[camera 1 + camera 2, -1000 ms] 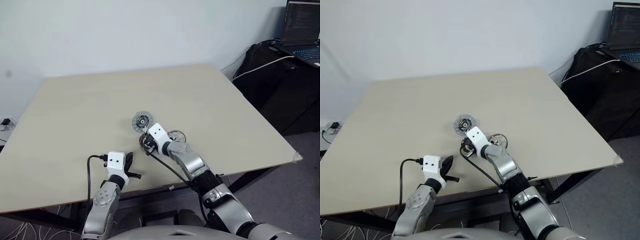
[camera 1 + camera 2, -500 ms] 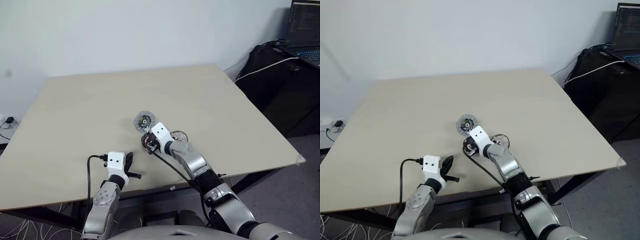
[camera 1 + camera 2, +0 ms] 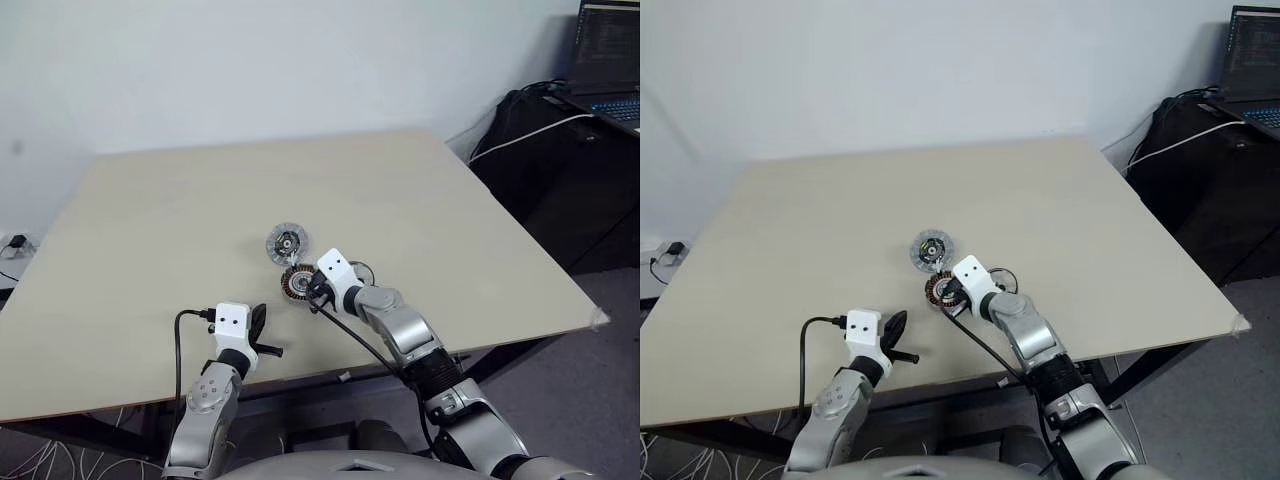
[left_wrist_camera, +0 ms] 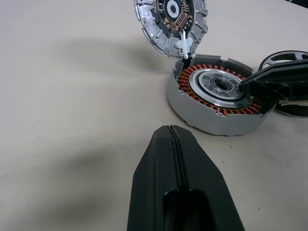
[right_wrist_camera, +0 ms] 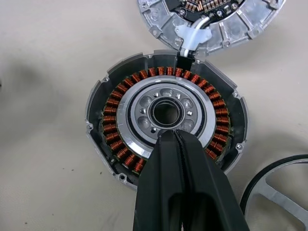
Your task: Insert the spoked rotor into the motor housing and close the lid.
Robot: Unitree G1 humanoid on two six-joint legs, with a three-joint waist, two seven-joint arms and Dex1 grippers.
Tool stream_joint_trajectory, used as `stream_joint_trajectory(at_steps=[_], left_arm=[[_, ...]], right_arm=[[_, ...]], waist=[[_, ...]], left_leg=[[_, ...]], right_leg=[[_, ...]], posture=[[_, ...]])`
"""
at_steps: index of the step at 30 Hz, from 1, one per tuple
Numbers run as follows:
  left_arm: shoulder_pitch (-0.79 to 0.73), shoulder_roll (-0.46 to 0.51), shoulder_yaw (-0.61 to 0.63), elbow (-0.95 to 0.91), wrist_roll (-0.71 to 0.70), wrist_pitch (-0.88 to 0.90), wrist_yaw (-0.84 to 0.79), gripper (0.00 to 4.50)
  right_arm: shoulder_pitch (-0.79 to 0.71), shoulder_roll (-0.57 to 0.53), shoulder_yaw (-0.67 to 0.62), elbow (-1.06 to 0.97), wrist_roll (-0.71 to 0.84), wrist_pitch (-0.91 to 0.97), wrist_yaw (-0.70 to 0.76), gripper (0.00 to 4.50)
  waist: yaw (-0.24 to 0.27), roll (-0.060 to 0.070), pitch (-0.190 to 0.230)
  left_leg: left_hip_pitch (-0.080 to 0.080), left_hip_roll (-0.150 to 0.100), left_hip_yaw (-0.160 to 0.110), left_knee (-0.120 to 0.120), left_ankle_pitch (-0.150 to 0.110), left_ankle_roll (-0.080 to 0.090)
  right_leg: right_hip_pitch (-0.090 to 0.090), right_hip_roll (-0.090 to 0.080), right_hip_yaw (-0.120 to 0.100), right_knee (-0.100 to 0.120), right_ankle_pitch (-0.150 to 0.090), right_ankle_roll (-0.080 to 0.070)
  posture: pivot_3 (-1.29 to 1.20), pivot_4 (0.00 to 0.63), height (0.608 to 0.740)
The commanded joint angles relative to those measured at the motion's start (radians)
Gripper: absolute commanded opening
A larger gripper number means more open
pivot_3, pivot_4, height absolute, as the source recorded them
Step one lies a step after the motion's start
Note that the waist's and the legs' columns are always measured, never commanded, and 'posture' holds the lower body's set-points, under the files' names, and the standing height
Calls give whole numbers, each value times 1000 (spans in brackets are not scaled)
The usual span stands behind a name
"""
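Moved since earlier frame: my right gripper [image 5: 175, 139], shut and empty, rightward off housing [image 3: 297, 284] at frame centre. Rotor [image 5: 284, 190] lies just right, nearest it; left gripper [image 4: 175, 144] shut, idle.

housing [image 5: 166, 120]: 1 | lid [image 4: 169, 21]: 1 (open) | rotor [image 5: 276, 190]: 1

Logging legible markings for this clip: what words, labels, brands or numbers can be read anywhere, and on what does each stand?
None can be read.
Laptop screen: lines of text, too small to read.
Motor housing, its lid, the spoked rotor: no markings visible.
Lid's circuit board: any print is too small to make out.
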Motion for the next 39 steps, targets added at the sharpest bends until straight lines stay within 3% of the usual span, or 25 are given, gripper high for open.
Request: stream_joint_trajectory(at_steps=[1, 28, 39], left_arm=[[-17, -1, 2, -20, -8, -11, -7, 0], [-6, -3, 3, -23, -10, -13, -3, 0], [-2, -4, 6, -29, -6, -15, 6, 0]], right_arm=[[-4, 13, -13, -25, 22, -23, 18, 32], [-129, 127, -28, 230, -11, -134, -59, 32], [-109, 115, -57, 148, -19, -184, -74, 32]], waist=[[-1, 0, 0], [-5, 0, 1], [-15, 0, 1]], left_leg=[[0, 0, 0, 0, 0, 0], [0, 0, 0, -1, 0, 0], [1, 0, 0, -1, 1, -2]], right_leg=[[0, 0, 0, 0, 0, 0], [-1, 1, 0, 1, 0, -1], [-2, 1, 0, 4, -1, -2]], posture=[[0, 0, 740], [0, 0, 740], [0, 0, 740]])
